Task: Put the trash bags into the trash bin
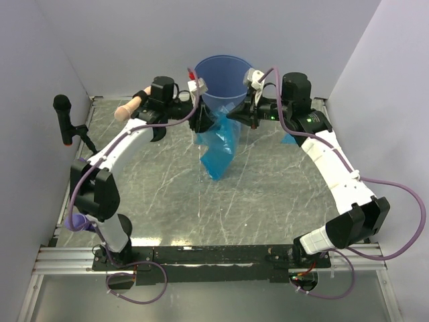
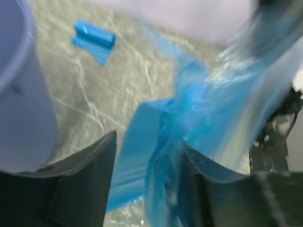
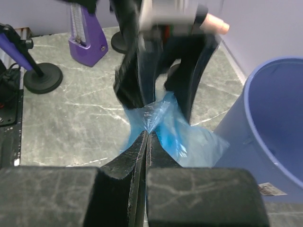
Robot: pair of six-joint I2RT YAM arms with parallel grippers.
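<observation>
1. From the top camera I see the trash bag [image 1: 220, 144] hanging in the air just in front of the trash bin [image 1: 224, 80]. Its top is strung between the two arms and its tail dangles toward the desk [image 1: 161, 194].
2. The right wrist camera gives me what the top one cannot. The right gripper [image 3: 147, 135] has its fingers pressed together on a pinch of the blue film, and the bag fans out just beyond the tips.
3. The same view shows the left gripper [image 3: 156, 101] facing mine. Its fingers stand apart, either side of the bag's gathered neck.
4. The left wrist camera agrees. The dark fingers [image 2: 90, 175] are spread and crumpled film falls loosely through the gap. It leans on one finger, but I see no squeeze.
5. Only the left wrist view shows clearly a small blue packet [image 2: 93, 39] lying flat on the desk, well apart from the hanging bag. From the top it is just a blue corner beside the right arm.
6. The bin wall sits close on the left of that view, and in the right wrist view its open rim [image 3: 279, 123] is to the right.
</observation>
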